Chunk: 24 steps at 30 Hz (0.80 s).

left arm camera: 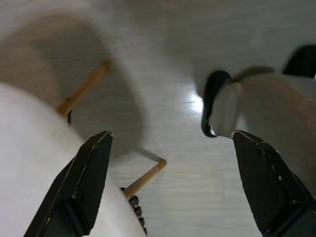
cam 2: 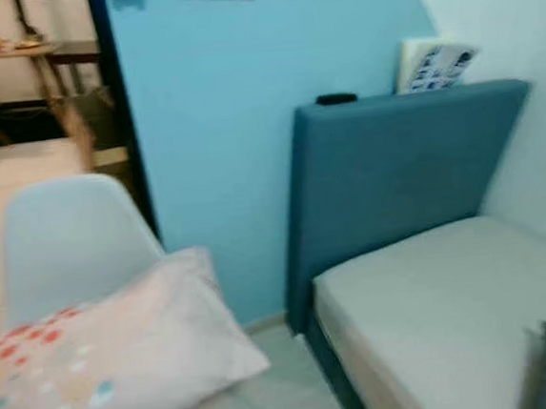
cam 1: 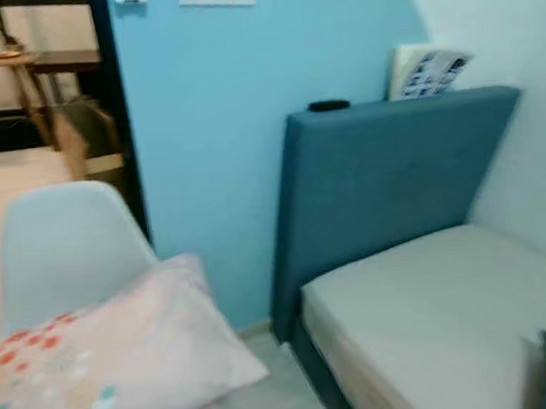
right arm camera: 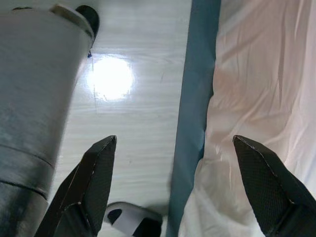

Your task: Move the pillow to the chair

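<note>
Resting on the chair (cam 1: pixel 61 242), the pillow (cam 1: pixel 105 363) looks soft and light; pinch a corner if you regrip. Both end effectors, left (left arm camera: pixel 170 185) and right (right arm camera: pixel 175 185), hang wide, empty.

No words or numbers can be read; the dark marks on the white board (cam 1: pixel 426 70) are too blurry.

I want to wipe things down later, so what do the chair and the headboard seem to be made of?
The chair looks like smooth moulded plastic, a matte white shell on wooden legs. The headboard seems upholstered in blue fabric, going by its soft matte look, though blur hides any weave.
</note>
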Available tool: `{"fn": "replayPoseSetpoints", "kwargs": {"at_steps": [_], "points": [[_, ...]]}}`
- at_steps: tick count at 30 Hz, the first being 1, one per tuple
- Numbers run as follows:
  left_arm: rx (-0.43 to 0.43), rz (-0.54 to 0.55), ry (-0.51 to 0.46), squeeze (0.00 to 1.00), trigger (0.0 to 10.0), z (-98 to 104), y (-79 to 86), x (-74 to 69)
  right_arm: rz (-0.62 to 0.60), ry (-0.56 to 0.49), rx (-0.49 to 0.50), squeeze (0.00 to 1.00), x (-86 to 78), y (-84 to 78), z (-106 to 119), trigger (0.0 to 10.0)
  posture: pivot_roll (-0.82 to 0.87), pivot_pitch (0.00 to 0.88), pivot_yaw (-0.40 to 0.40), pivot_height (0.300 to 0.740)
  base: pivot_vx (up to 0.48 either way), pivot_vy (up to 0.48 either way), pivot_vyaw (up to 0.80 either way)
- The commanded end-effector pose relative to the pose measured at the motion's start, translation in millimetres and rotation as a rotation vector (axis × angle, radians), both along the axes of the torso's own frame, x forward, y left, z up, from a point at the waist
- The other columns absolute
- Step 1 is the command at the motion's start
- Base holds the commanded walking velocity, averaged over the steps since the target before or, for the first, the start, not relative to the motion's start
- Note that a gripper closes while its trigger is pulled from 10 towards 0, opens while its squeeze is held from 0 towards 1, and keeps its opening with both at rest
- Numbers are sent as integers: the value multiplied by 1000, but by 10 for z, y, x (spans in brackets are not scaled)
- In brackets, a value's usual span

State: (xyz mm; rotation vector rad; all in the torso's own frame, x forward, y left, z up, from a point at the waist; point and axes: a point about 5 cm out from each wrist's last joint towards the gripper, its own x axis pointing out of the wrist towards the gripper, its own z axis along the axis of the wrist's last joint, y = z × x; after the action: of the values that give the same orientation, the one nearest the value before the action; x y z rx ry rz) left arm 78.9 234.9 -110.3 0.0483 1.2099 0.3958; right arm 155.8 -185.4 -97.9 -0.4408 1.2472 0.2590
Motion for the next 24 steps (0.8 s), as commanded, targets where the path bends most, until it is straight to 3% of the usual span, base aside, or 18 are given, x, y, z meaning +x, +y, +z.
{"fn": "replayPoseSetpoints", "kwargs": {"at_steps": [1, 24], "points": [[-19, -26, -2, 0, 10000, -10, -61, 21, 8, -3, -12, 0, 9, -33, 7, 10000, 125, 17, -107, 740, 0, 0, -731], [-58, -73, -46, 0, 10000, 1, -149, 150, 32, -16, -12, 0, 65, -13, 27, 10000, 128, 0, -114, 740, 0, 0, -738]]}}
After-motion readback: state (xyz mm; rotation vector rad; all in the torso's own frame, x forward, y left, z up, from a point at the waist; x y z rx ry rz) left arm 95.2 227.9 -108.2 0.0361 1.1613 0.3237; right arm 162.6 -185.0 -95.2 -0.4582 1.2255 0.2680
